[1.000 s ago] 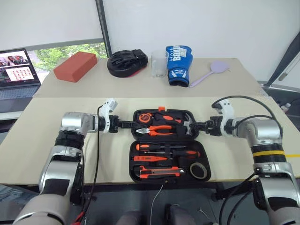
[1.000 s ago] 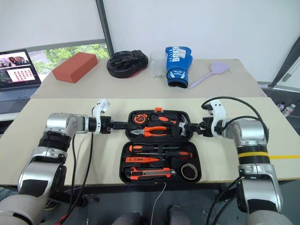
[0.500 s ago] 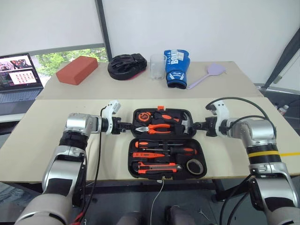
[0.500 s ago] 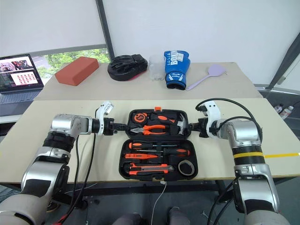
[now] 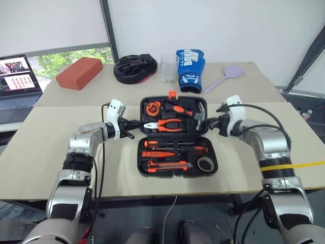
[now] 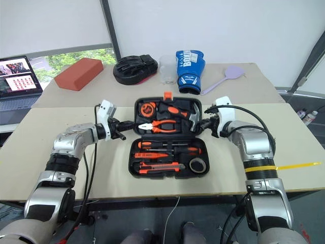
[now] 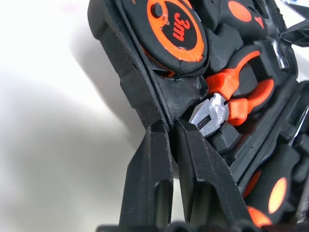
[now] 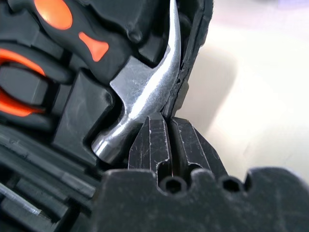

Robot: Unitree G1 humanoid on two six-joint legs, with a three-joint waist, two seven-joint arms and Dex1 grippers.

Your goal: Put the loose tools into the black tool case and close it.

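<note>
I see the black tool case [image 5: 175,137] lying open on the near table [image 5: 40,152], approx. centred btwn its left & right edges, base half close to the near edge. In the base: two screwdrivers [image 5: 172,149], tester pen [image 5: 157,155], utility knife [image 5: 165,165] nearest me, tape roll [image 5: 205,163] at the base's near-right corner. All sit in their recesses.

Lid half is tilted up off the table, rising toward the far side. It carries tape measure [image 5: 152,108], pliers [image 5: 165,125], hammer [image 5: 195,113]; orange latch [image 5: 172,94] pokes up at its far rim.

Left gripper [image 7: 169,137] is at the lid's left edge, fingers pressed together on the rim, right by the pliers' nose. Right gripper [image 8: 164,130] is at the lid's right edge, fingers likewise pinched on the rim, next to the hammer head. Both arms reach in from the sides, roughly level w/ each other.

Far table [image 5: 254,81], left to right: red brick [image 5: 79,72], black mitt [image 5: 134,68], clear cup [image 5: 169,68], blue boxing glove [image 5: 190,69], lilac paddle [image 5: 223,77]. Laptop [image 5: 18,81] sits off the left side, screen lit.
</note>
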